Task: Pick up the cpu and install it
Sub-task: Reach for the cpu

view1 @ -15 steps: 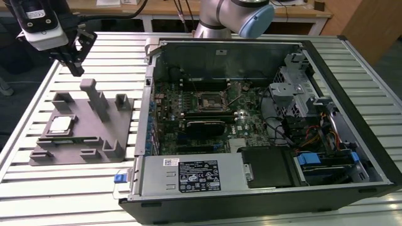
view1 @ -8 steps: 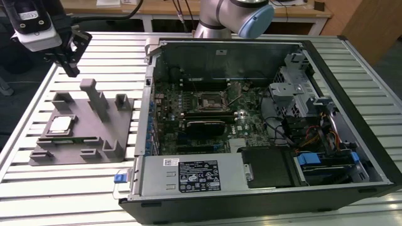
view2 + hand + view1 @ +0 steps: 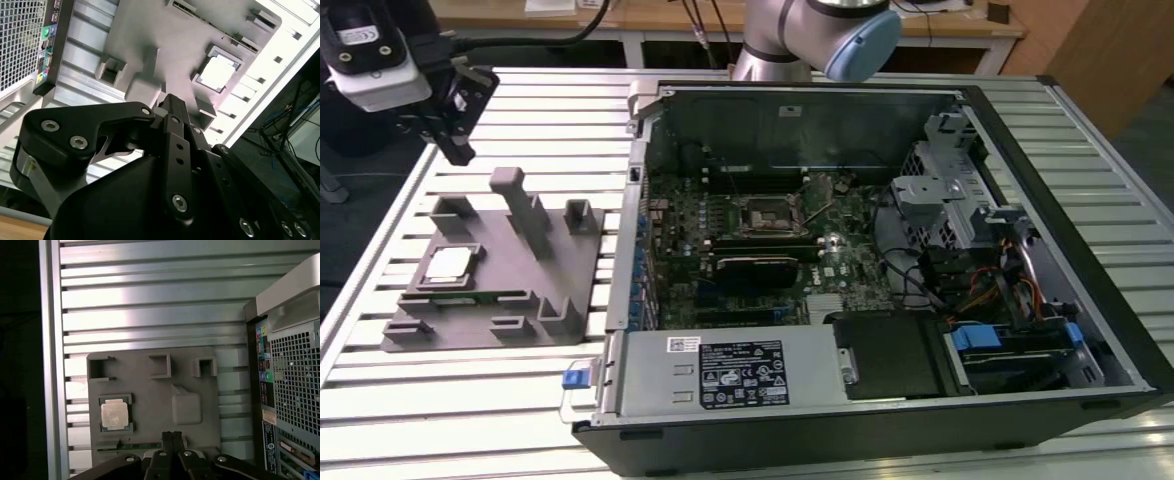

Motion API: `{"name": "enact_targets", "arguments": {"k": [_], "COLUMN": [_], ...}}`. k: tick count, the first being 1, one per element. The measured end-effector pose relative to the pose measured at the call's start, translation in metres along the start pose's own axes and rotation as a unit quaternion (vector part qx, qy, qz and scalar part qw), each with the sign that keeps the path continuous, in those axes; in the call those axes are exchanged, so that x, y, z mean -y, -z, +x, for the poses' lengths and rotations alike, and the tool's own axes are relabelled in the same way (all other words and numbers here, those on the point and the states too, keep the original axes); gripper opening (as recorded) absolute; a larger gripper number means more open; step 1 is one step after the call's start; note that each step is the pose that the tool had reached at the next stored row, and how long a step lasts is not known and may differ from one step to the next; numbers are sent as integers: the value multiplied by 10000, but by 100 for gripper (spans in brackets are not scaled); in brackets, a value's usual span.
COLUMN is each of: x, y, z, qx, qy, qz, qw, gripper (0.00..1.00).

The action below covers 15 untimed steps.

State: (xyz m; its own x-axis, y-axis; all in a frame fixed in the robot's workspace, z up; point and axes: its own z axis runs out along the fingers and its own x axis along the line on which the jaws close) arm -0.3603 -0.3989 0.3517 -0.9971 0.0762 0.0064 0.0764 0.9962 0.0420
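Observation:
The cpu (image 3: 447, 265) is a small pale silver square lying flat in a pocket of the grey moulded tray (image 3: 520, 295), on the exterior view's left. My gripper (image 3: 458, 152) hangs well above the table, up behind the tray, with its fingers pressed together and nothing in them. In the first wrist view the cpu (image 3: 114, 414) sits in the tray (image 3: 200, 385), off to one side of the shut gripper (image 3: 171, 435). The second wrist view shows the gripper (image 3: 170, 100) in front of the tray (image 3: 150, 40) and the cpu (image 3: 217, 75). The black-framed socket (image 3: 765, 212) lies on the motherboard inside the open case.
The open computer case (image 3: 881, 250) lies on its side beside the tray, with its power supply (image 3: 734, 375) near the front and a drive cage (image 3: 961, 200) on the exterior view's right. Everything rests on a slatted aluminium table (image 3: 547, 110). The case's rear ports (image 3: 265, 375) border the tray.

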Motion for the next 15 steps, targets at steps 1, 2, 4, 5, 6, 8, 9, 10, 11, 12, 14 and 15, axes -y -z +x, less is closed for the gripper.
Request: {"name": "enact_targets", "arguments": {"k": [1, 2, 4, 5, 6, 8, 9, 10, 11, 12, 14, 15], "x": [2, 3, 5, 6, 7, 10, 11, 12, 13, 15, 19, 21], "y": [-3, -5, -9, -11, -13, -16, -17, -19, -20, -22, -26, -27], "z": [15, 30, 64, 76, 91, 116, 130, 145, 160, 181, 228, 255], "qx": [-3, -5, -9, -10, -10, -10, -11, -11, -11, -11, -11, -12], "qy": [0, 0, -1, -1, -1, -1, -1, -1, -1, -1, -1, -1], "qz": [0, 0, 1, 1, 1, 1, 1, 1, 1, 1, 1, 1], "qw": [10000, 10000, 10000, 10000, 10000, 10000, 10000, 10000, 10000, 10000, 10000, 10000], "gripper": [11, 11, 11, 11, 11, 11, 11, 11, 11, 11, 11, 11]}}
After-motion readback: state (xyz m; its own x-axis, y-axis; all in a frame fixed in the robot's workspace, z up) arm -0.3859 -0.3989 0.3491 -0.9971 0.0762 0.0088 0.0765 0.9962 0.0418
